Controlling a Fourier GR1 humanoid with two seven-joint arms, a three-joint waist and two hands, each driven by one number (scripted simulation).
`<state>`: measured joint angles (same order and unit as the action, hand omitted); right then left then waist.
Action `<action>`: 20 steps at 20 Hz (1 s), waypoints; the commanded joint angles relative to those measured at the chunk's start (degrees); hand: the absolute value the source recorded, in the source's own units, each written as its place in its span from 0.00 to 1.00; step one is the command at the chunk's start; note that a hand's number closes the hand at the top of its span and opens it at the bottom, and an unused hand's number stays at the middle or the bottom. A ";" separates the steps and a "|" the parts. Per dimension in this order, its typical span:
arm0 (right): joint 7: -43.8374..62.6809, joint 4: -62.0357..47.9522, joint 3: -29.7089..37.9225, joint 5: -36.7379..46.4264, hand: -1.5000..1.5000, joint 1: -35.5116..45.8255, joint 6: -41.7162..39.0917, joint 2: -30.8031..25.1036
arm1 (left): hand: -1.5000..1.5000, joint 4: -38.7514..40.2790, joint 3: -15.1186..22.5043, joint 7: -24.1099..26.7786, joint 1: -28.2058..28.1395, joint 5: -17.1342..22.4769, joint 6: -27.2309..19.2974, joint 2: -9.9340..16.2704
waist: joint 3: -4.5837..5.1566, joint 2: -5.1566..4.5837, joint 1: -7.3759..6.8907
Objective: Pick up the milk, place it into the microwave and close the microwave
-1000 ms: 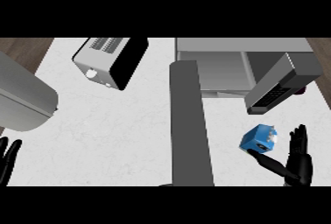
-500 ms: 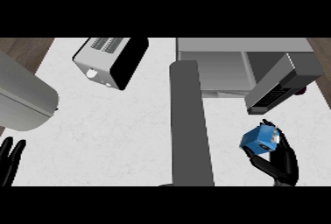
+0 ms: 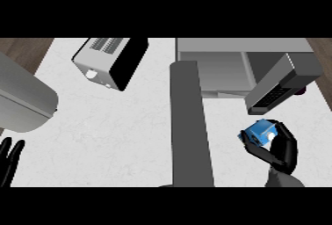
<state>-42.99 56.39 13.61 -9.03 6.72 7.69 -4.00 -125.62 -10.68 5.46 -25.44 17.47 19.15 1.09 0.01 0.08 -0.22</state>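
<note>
Just below the microwave (image 3: 246, 70), toward the near right of the white bench (image 3: 117, 132), sits the milk (image 3: 259, 132): a small blue carton with a paler blue top face and a white spot low on the side facing the palm, tilted rather than square to the bench edge. Whether it rests on the bench or is lifted off it cannot be told from this steep view. The microwave is a grey box with its cavity open and nothing visible inside; its door (image 3: 280, 83) swings out from the left side toward the near edge, with a dark panel at the right of the box lying close above the milk. The right robot hand (image 3: 277, 149) comes up from the lower edge below the microwave, its black fingers and thumb curled around the milk from the right and from beneath, gripping it. The left robot hand (image 3: 9, 158) shows far to the left of the microwave at the lower left edge, fingers straight and pointing up, open and holding nothing. A toaster (image 3: 110, 61) stands to the left of the microwave.
</note>
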 commanded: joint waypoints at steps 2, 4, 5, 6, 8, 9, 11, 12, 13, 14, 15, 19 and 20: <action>1.81 8.09 -3.01 0.02 1.00 -2.40 0.66 1.87 | 0.00 -1.66 0.72 -0.22 -2.51 0.01 1.47 -1.03 | 0.00 0.03 0.03; -0.11 5.79 -3.10 -0.10 1.00 -2.46 -5.55 -2.01 | 0.00 0.61 0.23 1.07 -0.77 -0.84 2.16 -1.02 | -0.02 -0.02 0.00; -2.18 1.73 -3.42 0.46 1.00 1.16 -7.33 -2.69 | 0.00 0.54 1.54 0.13 -0.23 -1.59 0.82 -1.06 | -0.05 -0.11 -0.24; -3.31 5.42 -4.15 -0.44 1.00 -3.86 -12.14 -4.41 | 0.00 3.05 -1.85 1.49 0.77 0.76 2.27 0.34 | -0.01 -0.03 0.16; -6.23 1.45 -4.04 -0.20 1.00 -1.32 -16.96 -7.67 | 0.00 1.45 -2.25 2.02 -1.16 1.95 3.38 0.75 | -0.06 -0.11 -0.48; -4.95 3.75 -5.13 0.30 1.00 -2.43 -17.31 -7.68 | 0.00 2.40 0.82 4.01 -2.33 -0.46 2.27 -1.05 | -0.02 -0.03 -0.19; -8.10 0.65 -5.47 0.05 1.00 -1.02 -19.30 -6.45 | 0.00 1.07 -0.14 1.14 -0.76 0.77 1.89 -0.92 | -0.04 -0.08 -0.23; -3.95 3.05 -6.90 0.16 1.00 0.70 -19.02 -5.96 | 0.00 2.68 0.33 2.34 -1.11 0.49 2.23 -1.06 | -0.01 -0.05 -0.23; -1.74 11.05 -7.95 -0.74 1.00 -4.79 -20.46 -6.47 | 0.00 -2.83 -2.84 -4.16 -0.25 5.60 0.92 1.63 | 0.01 0.10 0.28; -1.00 10.79 -9.02 -0.09 1.00 -3.25 -17.96 -3.60 | 0.00 -1.16 2.00 2.28 -5.09 0.14 1.49 -1.04 | 0.01 0.07 -0.08; -1.41 10.41 -8.25 -0.95 1.00 -3.87 -19.55 -4.45 | 0.00 2.76 2.49 4.32 -2.96 -1.14 1.45 -1.05 | 0.00 0.01 0.04; 3.14 18.75 -11.74 3.90 1.00 -3.55 -11.84 -1.96 | 0.00 3.69 -4.84 4.58 -3.61 4.57 6.00 1.31 | 0.04 0.07 0.01; 6.09 23.09 -11.77 2.94 1.00 -7.31 -14.09 -3.90 | 0.00 4.01 -2.93 3.84 -1.66 1.63 4.48 -0.17 | 0.02 0.05 0.27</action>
<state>-41.62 71.24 3.86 -7.42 2.90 -7.73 -7.78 -123.91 -12.21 7.81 -27.89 19.50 22.45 1.02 0.02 0.11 -0.17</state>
